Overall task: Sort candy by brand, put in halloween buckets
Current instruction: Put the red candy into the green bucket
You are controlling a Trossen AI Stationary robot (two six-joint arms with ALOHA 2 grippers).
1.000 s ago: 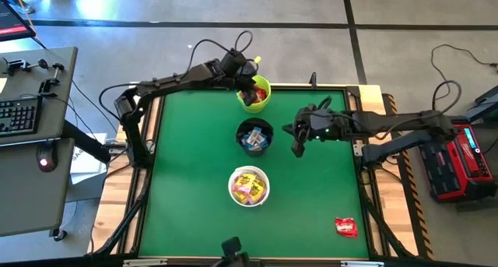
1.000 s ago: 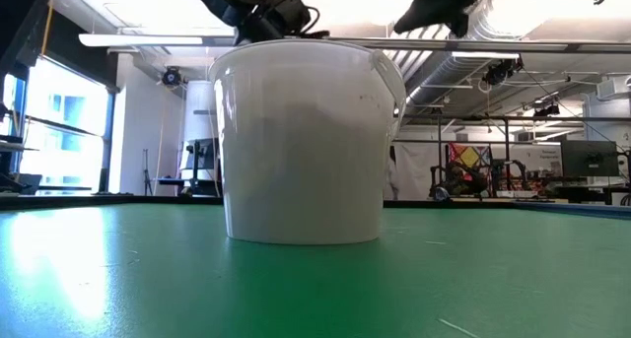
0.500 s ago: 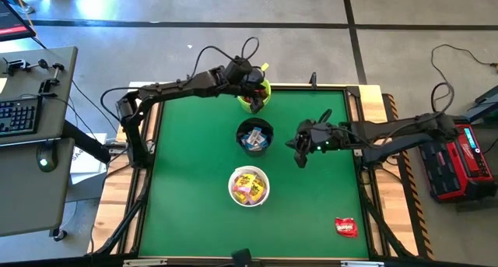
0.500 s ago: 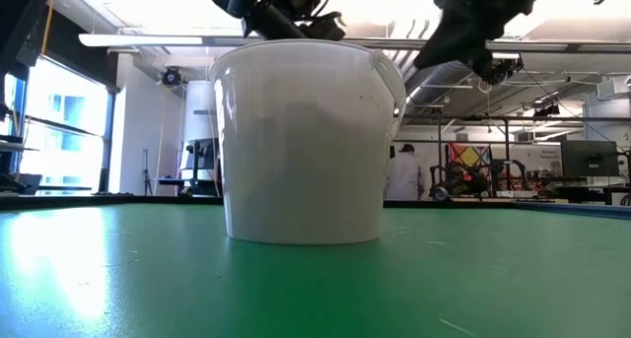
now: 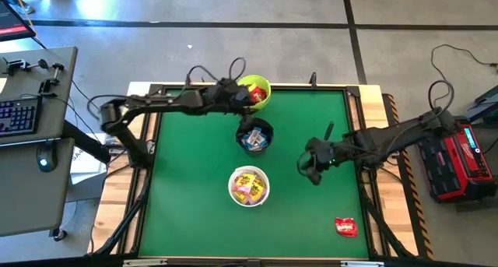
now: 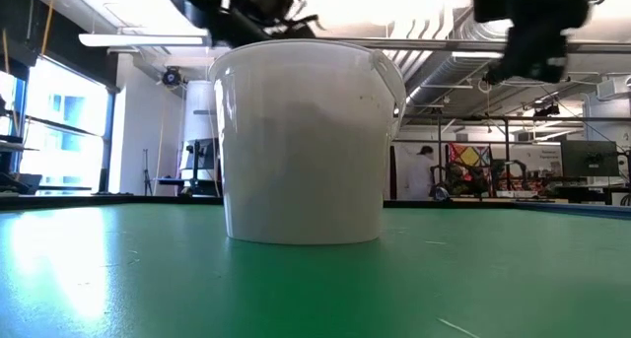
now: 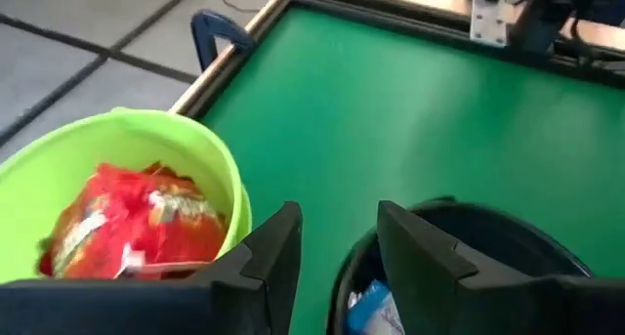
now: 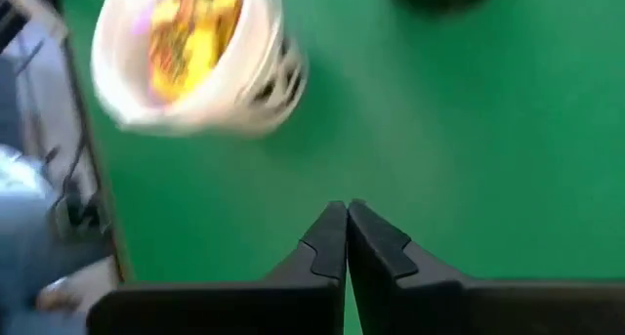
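Three buckets [image 5: 254, 135] in a line mid-table, lone candy [image 5: 345, 226] at the near right corner

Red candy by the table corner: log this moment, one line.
red candy: loose on table | right end effector: shut, empty | left end effector: open, empty

Both arms are dark, slim, jointed tubes w/ black cables looping off them, the left arm [image 5: 167, 102] w/ a big cable loop by its wrist, the right arm [image 5: 389, 136] w/ a green light near its tip; fingers [image 7: 269, 252] are matte black, blocky, angular.
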